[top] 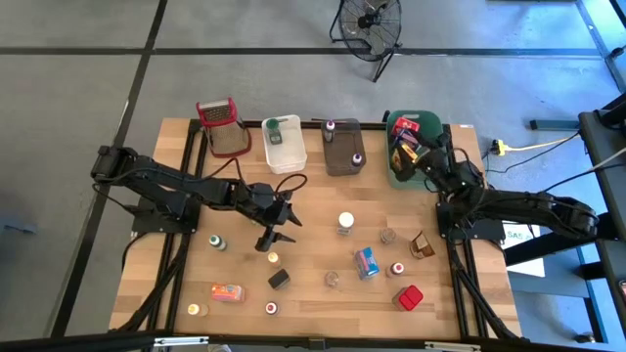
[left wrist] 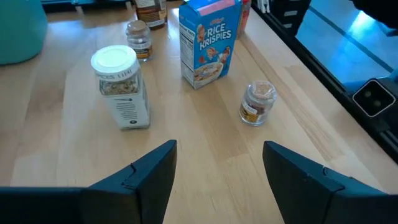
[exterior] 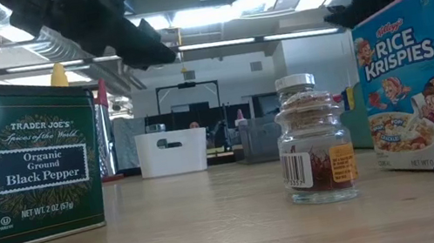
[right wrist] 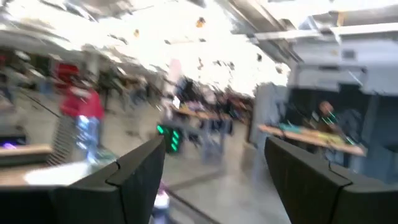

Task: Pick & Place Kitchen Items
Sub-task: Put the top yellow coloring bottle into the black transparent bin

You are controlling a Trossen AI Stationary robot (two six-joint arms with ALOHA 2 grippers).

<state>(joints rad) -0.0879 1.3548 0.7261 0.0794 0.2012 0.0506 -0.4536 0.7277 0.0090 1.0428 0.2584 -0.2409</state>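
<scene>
1. L gripper (top: 277,227) is mid-table, fingers spread, nothing between them. R gripper (top: 423,158) is spread and empty too, by the green tub (top: 427,125) at 2 o'clock from table centre.
2. Likely next pick: white-capped jar (left wrist: 120,86), just ahead of L fingers, near table centre.
3. Centre the jar in the gap, come down straight, close low on the body, below the cap.
4. Mind the Rice Krispies box (left wrist: 207,39) and small round jar (left wrist: 256,103) nearby; don't clip them.
5. Other items lie scattered 4–8 o'clock.
</scene>
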